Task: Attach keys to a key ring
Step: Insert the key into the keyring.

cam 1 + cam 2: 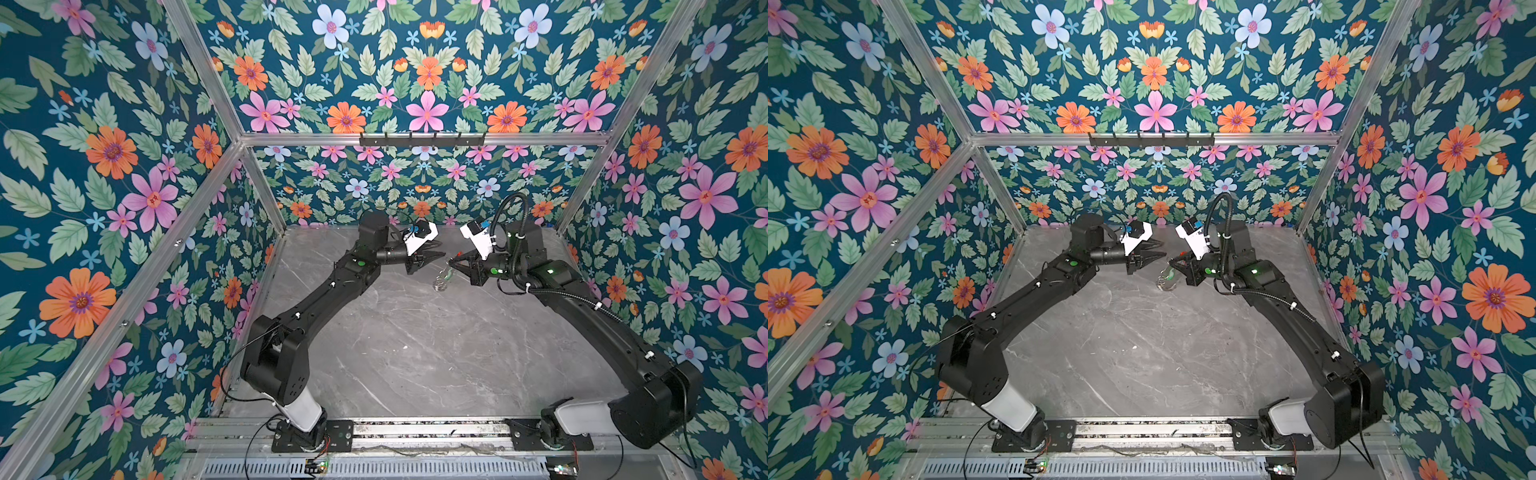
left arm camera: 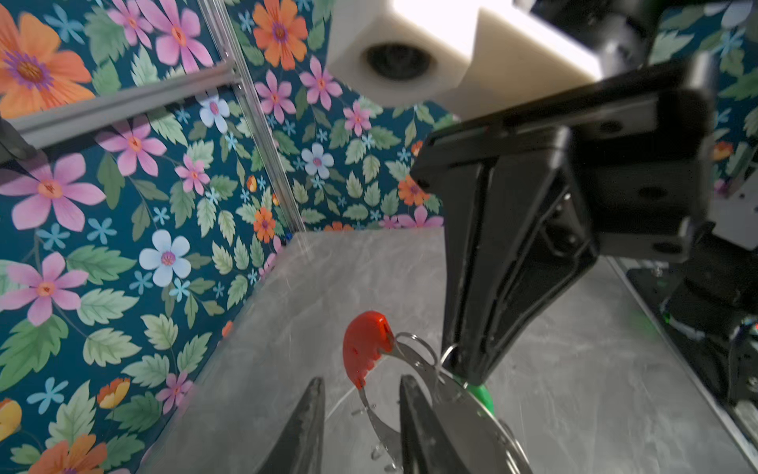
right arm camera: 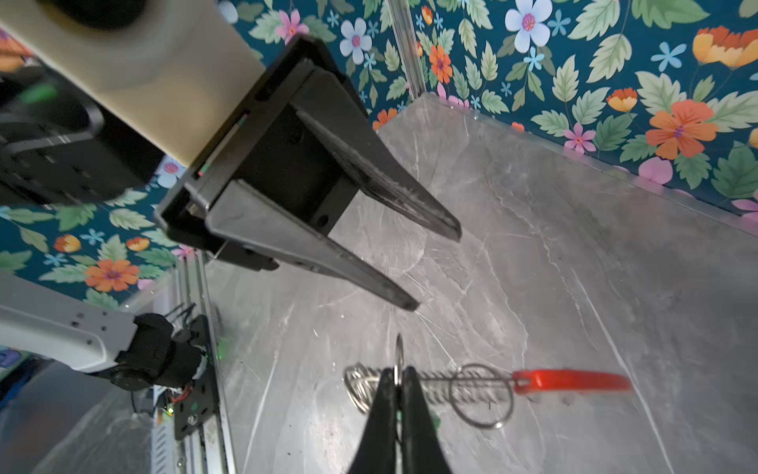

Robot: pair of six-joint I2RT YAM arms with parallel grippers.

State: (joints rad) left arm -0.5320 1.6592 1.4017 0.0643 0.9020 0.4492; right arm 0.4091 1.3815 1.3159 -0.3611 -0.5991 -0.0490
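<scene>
At upper centre in both top views, the right gripper [image 1: 454,263] pinches the thin grey metal, red-arced key ring [image 3: 451,388]; the green-headed metal key [image 2: 480,397] sits beside its tips. Nearby, the left gripper [image 3: 432,270] is parted and empty. Such thin wire may slip from the pinch, dropping both.

tbl [image 1: 415,353]: grey marble-look, white veins, scratched | key ring [image 3: 445,388] low end over it, contact unclr

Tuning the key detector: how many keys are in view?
1. The green-headed key is right at the right gripper's tips, next to the key ring that the gripper pinches. Only its head shows; other keys may be hidden behind the gripper.
</scene>
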